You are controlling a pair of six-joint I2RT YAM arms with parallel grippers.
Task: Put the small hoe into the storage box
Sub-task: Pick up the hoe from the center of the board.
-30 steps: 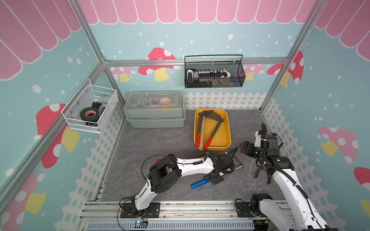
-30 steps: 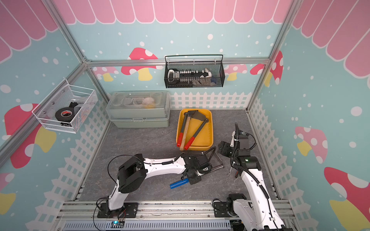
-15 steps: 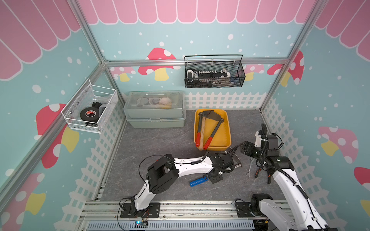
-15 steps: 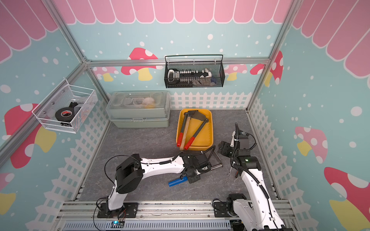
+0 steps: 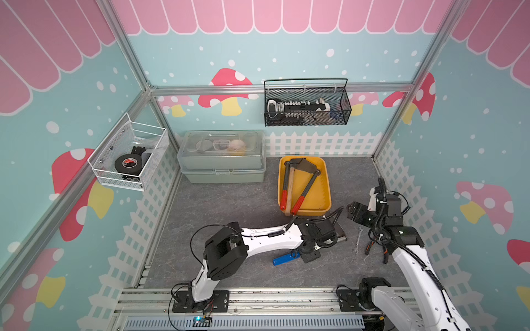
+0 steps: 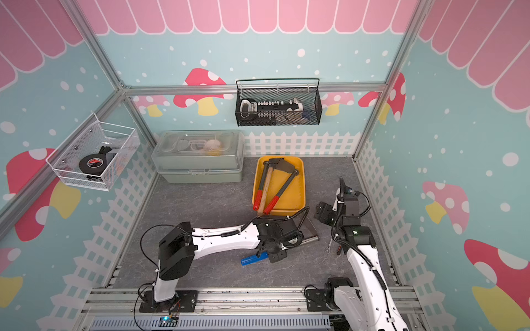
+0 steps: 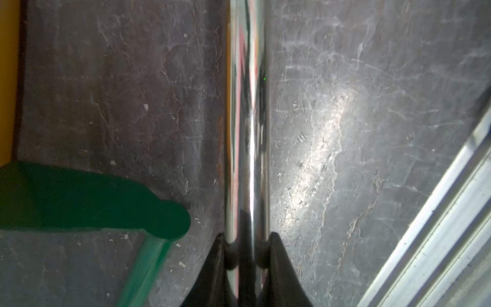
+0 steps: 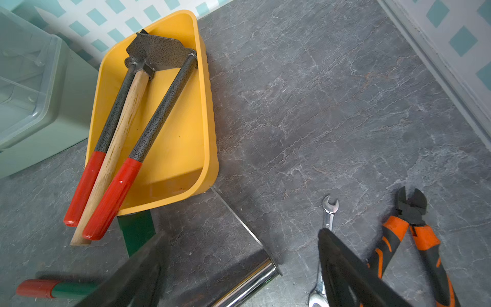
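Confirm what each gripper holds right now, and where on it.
The left gripper clamps the chrome tube across its round shaft; the right gripper is open and empty.

The storage box [image 5: 317, 195] is bare at its near right; three long-handled tools [image 5: 308, 185] lie in it, handles overhanging the near rim. Open desk [image 5: 223, 206] lies left of it, before the grey-green case [image 5: 220, 169]. The left arm [image 5: 269, 242] and a chrome bar [image 8: 249, 281] cross the near middle; a wrench [image 8: 328, 215] and cutters [image 8: 414, 226] lie near right.
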